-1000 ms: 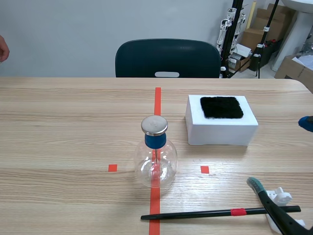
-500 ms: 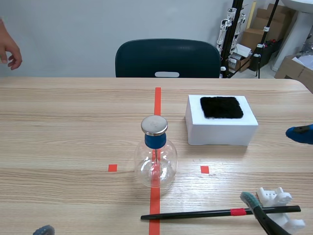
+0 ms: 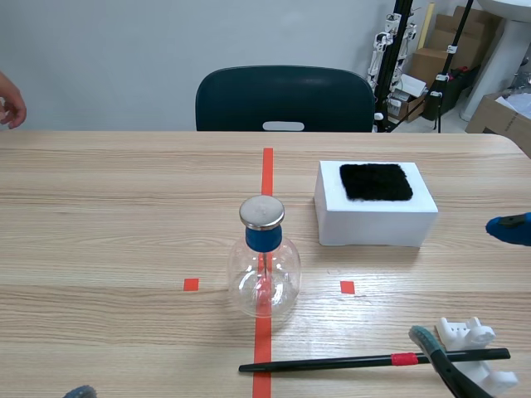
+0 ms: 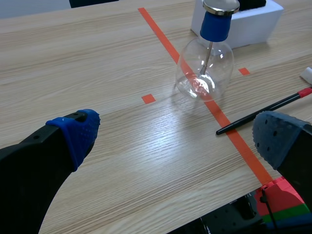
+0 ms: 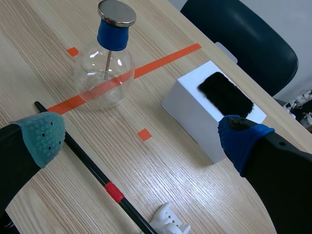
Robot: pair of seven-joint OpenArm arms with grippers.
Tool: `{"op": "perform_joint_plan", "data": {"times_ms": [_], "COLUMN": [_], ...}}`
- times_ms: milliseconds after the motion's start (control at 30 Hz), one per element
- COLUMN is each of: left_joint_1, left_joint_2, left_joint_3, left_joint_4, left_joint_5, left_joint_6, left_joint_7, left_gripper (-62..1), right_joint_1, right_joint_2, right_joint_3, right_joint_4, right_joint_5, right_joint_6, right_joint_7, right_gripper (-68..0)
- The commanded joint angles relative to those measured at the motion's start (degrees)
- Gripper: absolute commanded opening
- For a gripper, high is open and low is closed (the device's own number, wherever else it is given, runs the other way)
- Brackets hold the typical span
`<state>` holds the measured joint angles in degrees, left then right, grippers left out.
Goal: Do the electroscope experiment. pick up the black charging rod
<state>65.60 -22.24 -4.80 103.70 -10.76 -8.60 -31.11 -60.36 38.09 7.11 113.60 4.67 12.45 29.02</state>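
Note:
The black charging rod [image 3: 348, 362] lies flat near the table's front edge, with a red band [image 3: 404, 359] toward its right end. My right gripper [image 3: 469, 282] hangs open above that right end, one green pad just over the rod, nothing held. In the right wrist view the rod [image 5: 87, 165] runs under the open right gripper [image 5: 141, 136]. The glass flask electroscope [image 3: 264, 265] with a blue collar and metal cap stands on the red tape line. My left gripper [image 4: 175, 139] is open high at the front left, the flask [image 4: 204, 73] and rod tip [image 4: 263, 112] ahead of it.
A white foam block [image 3: 375, 217] topped with black cloth [image 3: 375, 182] sits behind and right of the flask. A small white plastic holder [image 3: 469, 334] lies under the rod's right end. A person's hand [image 3: 8, 99] shows at the far left. A dark chair [image 3: 284, 99] stands beyond the table.
My right gripper shifted slightly left and its blue finger came further into view, uncovering the white holder. The left gripper's pad appeared at the front left. The person's hand moved at the far left.

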Motion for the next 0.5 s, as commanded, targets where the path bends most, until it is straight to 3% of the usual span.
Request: {"op": "perform_joint_plan", "data": {"times_ms": [0,333,467], "left_joint_1": [-0.5,-4.6,-6.5], "left_joint_2": [0.3,0.3,0.1], "left_joint_3": [0.2,-0.8,-2.6], "left_joint_4": [0.5,0.5,0.3], "left_joint_5": [-0.4,-0.3,-0.4], "left_joint_6": [0.0,0.0,-0.1], "left_joint_7": [-0.1,2.5,2.6], "left_gripper": [1.4,1.4,1.4], "right_joint_1": [0.5,0.5,0.5], "right_joint_2": [0.2,0.2,0.2], "right_joint_3": [0.4,0.4,0.4], "right_joint_4": [1.2,1.2,1.2], "right_joint_5": [0.5,-0.2,-0.9], "right_joint_6": [-0.4,-0.6,-0.6], "right_joint_7": [0.7,-2.7,-6.7], "right_gripper": [-2.2,-2.2,-2.2]}}
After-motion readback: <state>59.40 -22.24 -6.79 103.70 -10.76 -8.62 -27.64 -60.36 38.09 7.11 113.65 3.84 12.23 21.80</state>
